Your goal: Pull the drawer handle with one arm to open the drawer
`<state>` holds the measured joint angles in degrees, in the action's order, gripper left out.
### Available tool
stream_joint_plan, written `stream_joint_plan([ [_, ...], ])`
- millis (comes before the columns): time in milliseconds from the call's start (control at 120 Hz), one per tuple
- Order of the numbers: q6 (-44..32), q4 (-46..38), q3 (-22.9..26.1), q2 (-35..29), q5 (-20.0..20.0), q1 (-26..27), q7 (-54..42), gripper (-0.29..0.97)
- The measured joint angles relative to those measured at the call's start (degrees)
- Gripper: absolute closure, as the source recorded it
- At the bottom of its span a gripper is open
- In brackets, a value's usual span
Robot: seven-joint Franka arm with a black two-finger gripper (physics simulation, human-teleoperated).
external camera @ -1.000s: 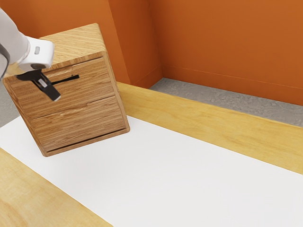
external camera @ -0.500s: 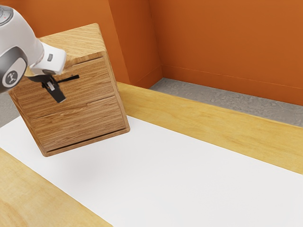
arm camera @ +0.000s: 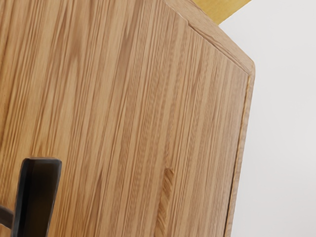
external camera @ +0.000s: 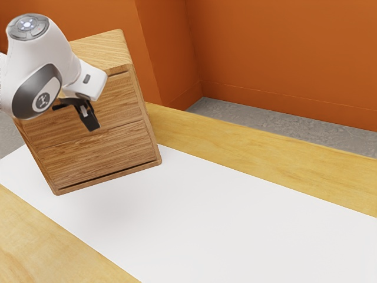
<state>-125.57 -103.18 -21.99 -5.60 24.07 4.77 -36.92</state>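
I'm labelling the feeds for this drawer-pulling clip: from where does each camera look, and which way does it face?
Exterior view: sits above and beside the table, looking down at the light wooden two-drawer cabinet on the white tabletop; the white arm and black gripper show against the cabinet's upper part.
Wrist view: sits on the hand, facing the cabinet's grained front from close by; a black bar shows, which I cannot identify.
Shared: the cabinet's front and the white tabletop.
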Motion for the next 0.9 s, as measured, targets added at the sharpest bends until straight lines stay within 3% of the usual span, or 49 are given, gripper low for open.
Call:
stream_joint_plan([
  [108, -0.2, -0.1, -0.1, 0.5, 0.1, -0.2, -0.6, 0.0],
  [492, 0.2, -8.9, 0.1, -9.2, 0.5, 0.4, -1.9, 0.02],
  [900, 0.6, -14.6, 0.4, -14.9, 0.6, 4.0, -2.3, 0.0],
])
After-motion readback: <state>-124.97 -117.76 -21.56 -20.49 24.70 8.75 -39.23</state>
